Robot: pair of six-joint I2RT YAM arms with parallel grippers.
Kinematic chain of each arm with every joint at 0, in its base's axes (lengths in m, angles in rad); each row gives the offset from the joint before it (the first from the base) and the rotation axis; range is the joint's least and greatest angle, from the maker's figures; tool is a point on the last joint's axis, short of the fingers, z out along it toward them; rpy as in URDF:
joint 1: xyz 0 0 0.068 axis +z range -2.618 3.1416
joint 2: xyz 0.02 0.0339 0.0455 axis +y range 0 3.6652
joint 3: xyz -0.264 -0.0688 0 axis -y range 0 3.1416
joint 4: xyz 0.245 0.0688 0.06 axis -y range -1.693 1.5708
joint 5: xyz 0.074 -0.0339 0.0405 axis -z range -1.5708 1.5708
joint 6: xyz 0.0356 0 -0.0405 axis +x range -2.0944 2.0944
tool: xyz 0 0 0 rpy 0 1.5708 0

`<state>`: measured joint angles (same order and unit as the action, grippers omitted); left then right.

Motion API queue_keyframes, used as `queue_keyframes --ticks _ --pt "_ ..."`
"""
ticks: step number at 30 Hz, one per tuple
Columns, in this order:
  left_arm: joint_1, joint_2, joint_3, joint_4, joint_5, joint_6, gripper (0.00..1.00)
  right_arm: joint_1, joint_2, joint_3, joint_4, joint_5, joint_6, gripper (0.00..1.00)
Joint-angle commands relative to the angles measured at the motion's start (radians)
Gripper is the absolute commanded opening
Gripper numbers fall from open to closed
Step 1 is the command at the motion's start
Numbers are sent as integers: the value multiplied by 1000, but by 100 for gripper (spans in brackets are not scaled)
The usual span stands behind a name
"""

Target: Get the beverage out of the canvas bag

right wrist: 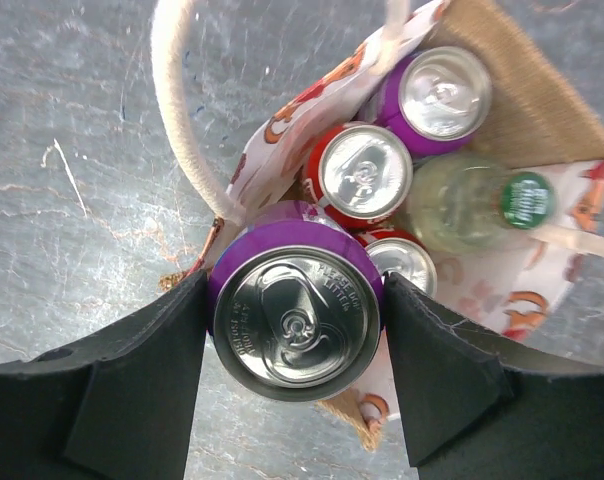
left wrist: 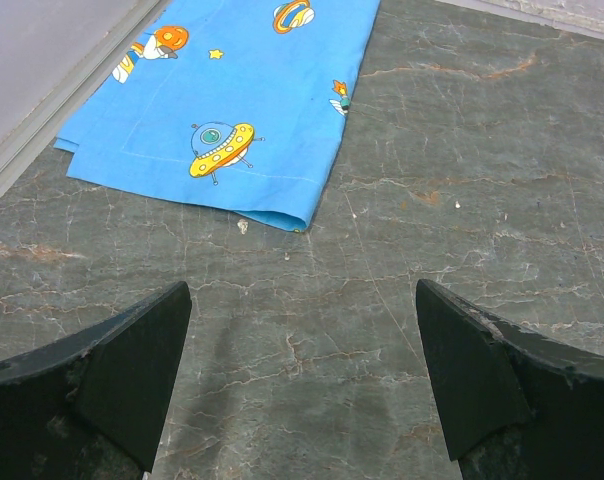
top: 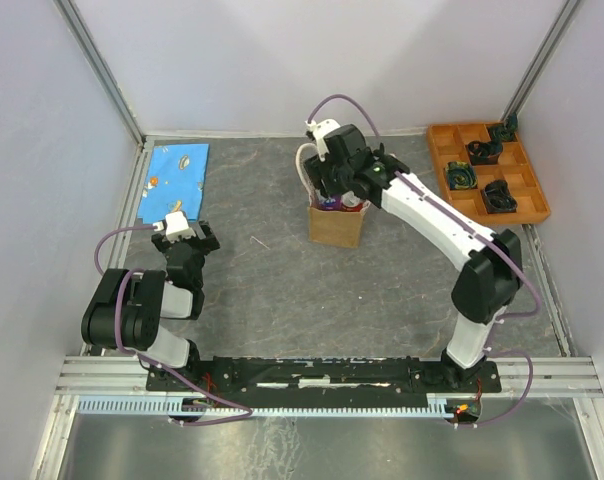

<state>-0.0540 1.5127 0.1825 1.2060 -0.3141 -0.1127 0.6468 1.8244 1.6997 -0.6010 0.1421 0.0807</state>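
Right gripper pads clamp a purple can from both sides. My right arm stretches across the table, wrist pointing down over the canvas bag mid-table. The can stands upright in its mouth, long axis vertical, lid toward the wrist camera. Left gripper, spread wide, hovers near the blue cloth.

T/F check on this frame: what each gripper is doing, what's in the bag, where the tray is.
1. The right gripper is clamped on a purple can. True.
2. The left gripper holds the cloth. False: it is open and empty, and the cloth lies flat on the table ahead of it.
3. The bag contains only that can. False: a red can, a second purple can and a green-capped bottle also show.
4. The tray sits at the table's far right corner. True.
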Motion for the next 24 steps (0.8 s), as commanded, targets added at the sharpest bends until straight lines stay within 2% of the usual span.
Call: queue_keyframes --ticks 1,9,16,20,24 --pt "-4 5 18 37 -27 44 99 -3 -139 68 98 117 -41 0" --pt "-4 5 18 38 -27 44 99 -4 -323 57 165 372 -140 0" --pt "-4 4 18 37 -27 45 99 -6 -519 -104 283 691 -219 0" --pt "-4 6 18 38 -27 44 99 -24 -610 -240 264 809 -152 0" --pt "-4 4 18 37 -28 44 99 -36 -686 -358 134 816 2 0"
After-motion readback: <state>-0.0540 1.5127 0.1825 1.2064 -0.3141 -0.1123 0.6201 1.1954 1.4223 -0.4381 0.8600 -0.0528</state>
